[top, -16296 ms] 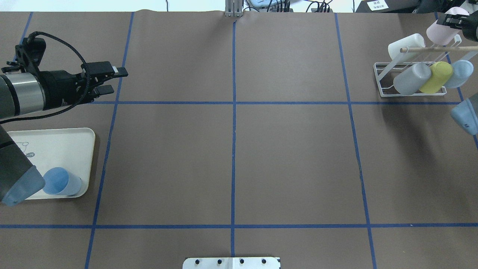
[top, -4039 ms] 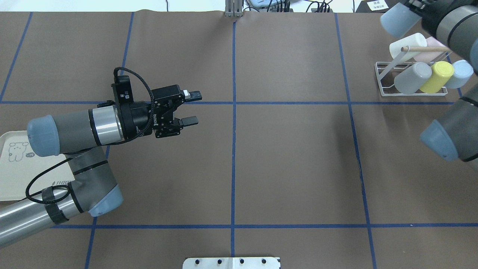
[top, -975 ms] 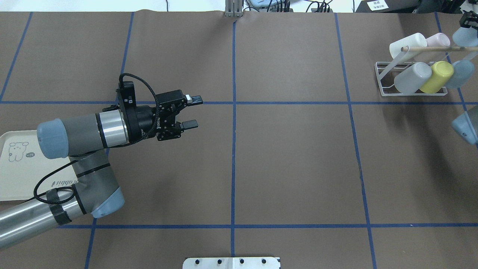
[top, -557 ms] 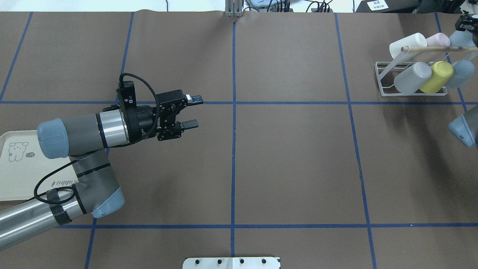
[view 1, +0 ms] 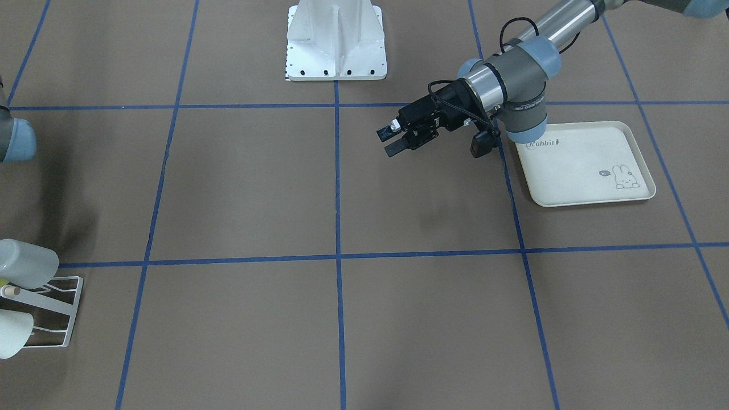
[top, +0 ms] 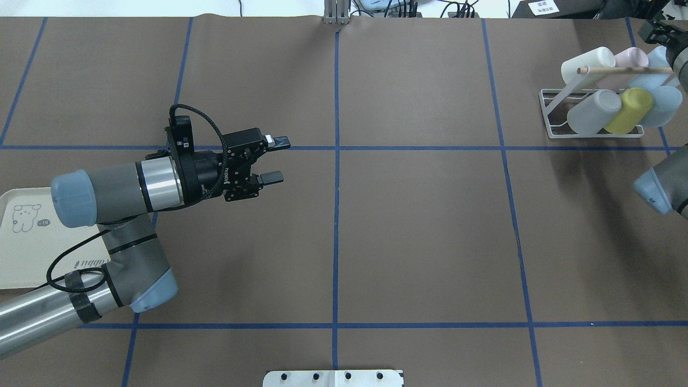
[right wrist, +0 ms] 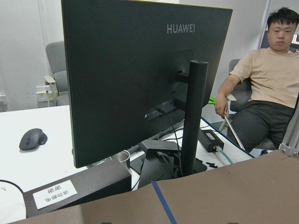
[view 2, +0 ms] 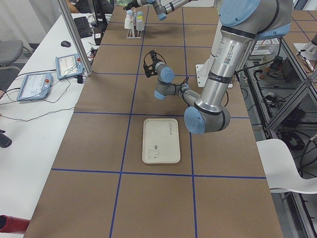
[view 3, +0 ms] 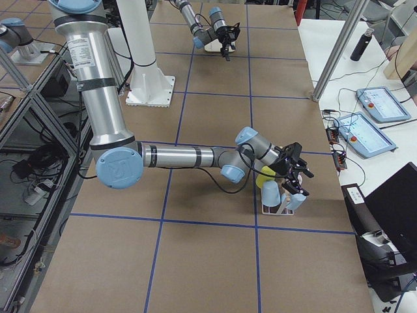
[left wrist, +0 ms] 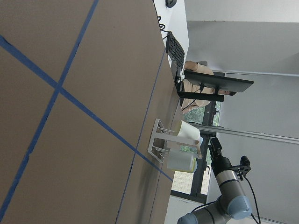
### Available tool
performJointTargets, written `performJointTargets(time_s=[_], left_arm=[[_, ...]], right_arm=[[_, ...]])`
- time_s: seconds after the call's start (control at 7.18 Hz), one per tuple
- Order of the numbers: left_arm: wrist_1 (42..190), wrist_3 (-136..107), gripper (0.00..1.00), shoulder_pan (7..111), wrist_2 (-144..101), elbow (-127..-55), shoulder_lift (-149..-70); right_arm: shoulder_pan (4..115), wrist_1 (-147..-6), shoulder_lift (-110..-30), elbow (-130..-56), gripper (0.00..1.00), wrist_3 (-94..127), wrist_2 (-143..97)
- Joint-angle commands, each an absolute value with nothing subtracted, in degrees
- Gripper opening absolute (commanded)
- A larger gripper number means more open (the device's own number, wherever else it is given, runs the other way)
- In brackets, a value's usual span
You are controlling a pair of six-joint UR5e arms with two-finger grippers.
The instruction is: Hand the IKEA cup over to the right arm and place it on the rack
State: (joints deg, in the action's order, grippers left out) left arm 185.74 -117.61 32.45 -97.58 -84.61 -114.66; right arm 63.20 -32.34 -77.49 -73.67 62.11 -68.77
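Note:
The white wire rack (top: 549,122) stands at the table's far right and carries several cups. A pale blue IKEA cup (top: 657,58) lies tilted at the rack's upper row, beside a pink cup (top: 632,56) and behind the wooden dowel (top: 613,70). My right gripper (top: 657,36) is at that cup's upper end, mostly cut off by the frame edge. It does not grip the cup. My left gripper (top: 280,159) hovers open and empty left of the table's centre, also seen in the front view (view 1: 387,142).
The cream rabbit tray (top: 21,258) lies bare at the left edge, under my left arm. White (top: 586,63), grey (top: 594,112), yellow (top: 629,110) and blue (top: 665,105) cups fill the rack. The right elbow (top: 658,188) hangs nearby. A seated person (right wrist: 266,88) is beyond the table's far edge.
The pale blue cup has come onto the rack's upper row next to the pink cup. My left arm has moved toward the table's centre and stays open.

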Motion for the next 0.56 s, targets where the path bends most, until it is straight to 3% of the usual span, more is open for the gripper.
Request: performJointTargets(time_s=[0.0,0.42], left_arm=[[185.8,-117.25,0.99,35.48,-98.08,-84.64,-114.44],[180.05,-91.22,0.99,40.32,-101.14,-84.11,-109.34]], right_arm=[[62.93,-32.78,-76.99,-75.66,1.0,61.88,-68.99],[64.06,-32.96,-77.95,-78.48,1.0,57.25,-75.64]])
